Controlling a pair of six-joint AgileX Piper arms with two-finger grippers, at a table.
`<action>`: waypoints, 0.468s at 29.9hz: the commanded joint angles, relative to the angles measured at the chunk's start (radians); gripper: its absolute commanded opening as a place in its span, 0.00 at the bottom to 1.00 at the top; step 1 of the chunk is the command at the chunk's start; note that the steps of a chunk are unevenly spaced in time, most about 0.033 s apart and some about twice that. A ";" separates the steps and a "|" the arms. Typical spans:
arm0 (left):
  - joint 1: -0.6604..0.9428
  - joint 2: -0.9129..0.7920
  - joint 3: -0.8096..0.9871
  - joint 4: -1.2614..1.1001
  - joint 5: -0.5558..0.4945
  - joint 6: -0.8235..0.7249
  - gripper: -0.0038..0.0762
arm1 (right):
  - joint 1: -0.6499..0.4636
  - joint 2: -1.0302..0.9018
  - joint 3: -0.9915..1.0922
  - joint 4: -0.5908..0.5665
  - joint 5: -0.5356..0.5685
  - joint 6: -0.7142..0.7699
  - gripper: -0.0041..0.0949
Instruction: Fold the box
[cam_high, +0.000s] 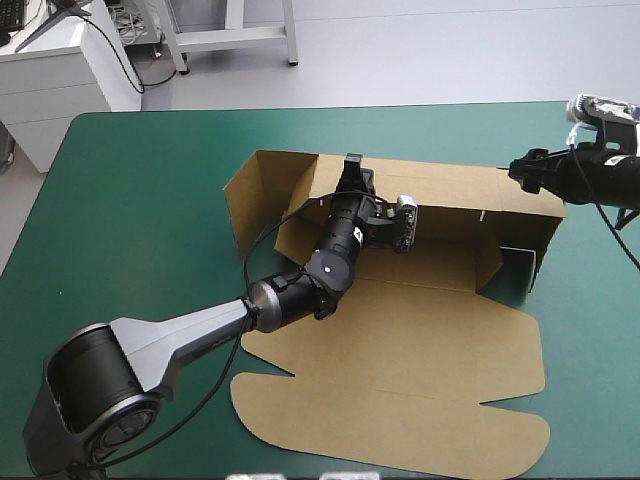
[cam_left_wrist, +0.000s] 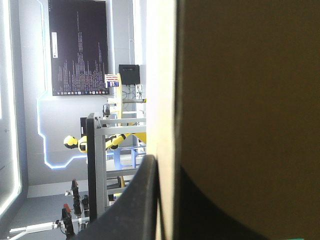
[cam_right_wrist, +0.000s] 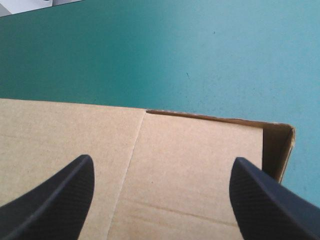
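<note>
Nearest lies the flat lid (cam_high: 400, 420) of the box (cam_high: 440, 262), which sits mid-bench (cam_high: 150, 200), long axis left to right. Your left end effector (cam_high: 352, 162) is pinched on the far wall. Your right end effector (cam_right_wrist: 162, 160), fingers wide apart and empty, hovers over the far right corner, so it is the nearer arm there.

matt, smooth brown board box (cam_high: 400, 335)

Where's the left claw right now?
High view: the left claw is shut on the top edge of the box's far wall, toward its left end; the right claw hovers open at the far right corner.
</note>
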 joint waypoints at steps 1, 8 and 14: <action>-0.011 -0.024 -0.013 -0.030 -0.038 -0.011 0.04 | 0.001 -0.017 -0.036 0.050 -0.059 -0.010 0.74; -0.011 -0.024 -0.013 -0.030 -0.030 -0.011 0.04 | 0.001 -0.002 -0.034 0.050 0.024 -0.010 0.74; -0.011 -0.024 -0.013 -0.030 -0.027 -0.011 0.04 | 0.001 0.000 -0.034 0.051 0.066 -0.007 0.71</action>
